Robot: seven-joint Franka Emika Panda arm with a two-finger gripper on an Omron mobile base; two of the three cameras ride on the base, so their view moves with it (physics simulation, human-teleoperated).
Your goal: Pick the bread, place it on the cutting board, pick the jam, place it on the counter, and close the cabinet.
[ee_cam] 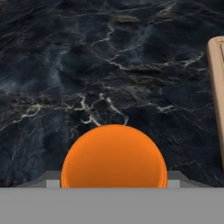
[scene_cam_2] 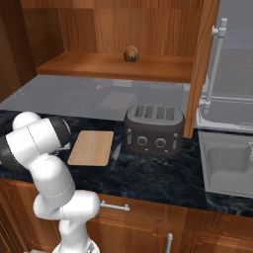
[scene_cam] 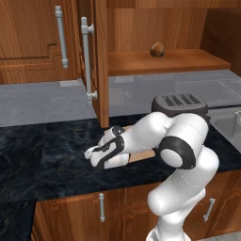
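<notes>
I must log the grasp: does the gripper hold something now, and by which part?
The hand view suggests the gripper holds the jam, close over the counter. The fingertips are at either side of the orange lid, so the part held is the lid.

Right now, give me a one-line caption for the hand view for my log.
Jam at the hand, low over the dark counter, with the cutting board's edge at right.

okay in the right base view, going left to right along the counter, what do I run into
Robot arm → cutting board → toaster → open cabinet door with its grey bar handle → sink. All of them sit on or above the dark marbled counter.
</notes>
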